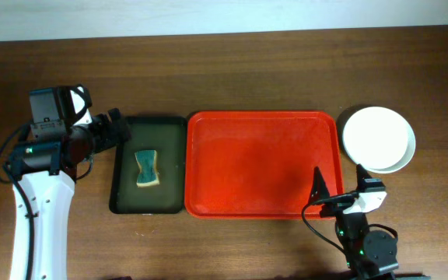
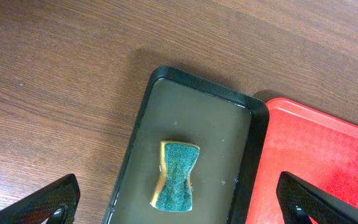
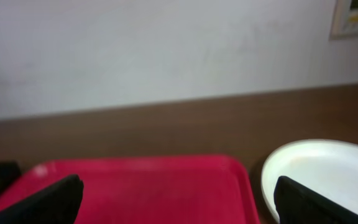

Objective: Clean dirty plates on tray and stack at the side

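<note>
The job looks finished to me: the large red rectangular plastic tray [image 1: 263, 163] lies bare, the round shallow plates [image 1: 377, 138] sit stacked just beside it, white on top, and the left claw [image 1: 120, 129] and right claw [image 1: 341, 193] gape wide, holding nothing.

Left arm [image 1: 41, 222]: white link, black joints, cable; left claw [image 1: 123, 128] black.

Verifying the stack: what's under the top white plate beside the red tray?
A second plate peeks out at the lower right edge under the top white plate; anything further beneath is covered.
</note>
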Robot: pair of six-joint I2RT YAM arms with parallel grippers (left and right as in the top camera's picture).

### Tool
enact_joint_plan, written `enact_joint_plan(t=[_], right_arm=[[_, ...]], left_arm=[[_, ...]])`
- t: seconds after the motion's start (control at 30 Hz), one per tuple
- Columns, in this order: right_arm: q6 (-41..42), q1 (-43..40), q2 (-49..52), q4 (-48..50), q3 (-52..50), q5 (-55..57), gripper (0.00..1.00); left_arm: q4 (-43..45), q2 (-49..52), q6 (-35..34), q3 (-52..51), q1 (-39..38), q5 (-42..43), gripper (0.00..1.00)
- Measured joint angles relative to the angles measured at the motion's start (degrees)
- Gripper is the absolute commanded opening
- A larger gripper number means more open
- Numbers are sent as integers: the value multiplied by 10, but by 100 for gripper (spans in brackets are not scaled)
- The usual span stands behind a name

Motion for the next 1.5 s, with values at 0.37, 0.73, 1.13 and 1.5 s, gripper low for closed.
enact_joint_plan(t=[0.37, 0.73, 1.13, 1.5], right_arm=[[-122, 0, 0, -18, 0, -25, 98], [-168, -5, 0, -21, 0, -49, 98], [-169, -5, 0, -22, 0, -50, 98], [-169, -5, 0, -22, 0, -50, 98]], left_arm=[[0, 0, 0, 0, 0, 0, 99], [0, 0, 0, 0, 0, 0, 99], [0, 0, 0, 0, 0, 0, 99], [0, 0, 0, 0, 0, 0, 99]])
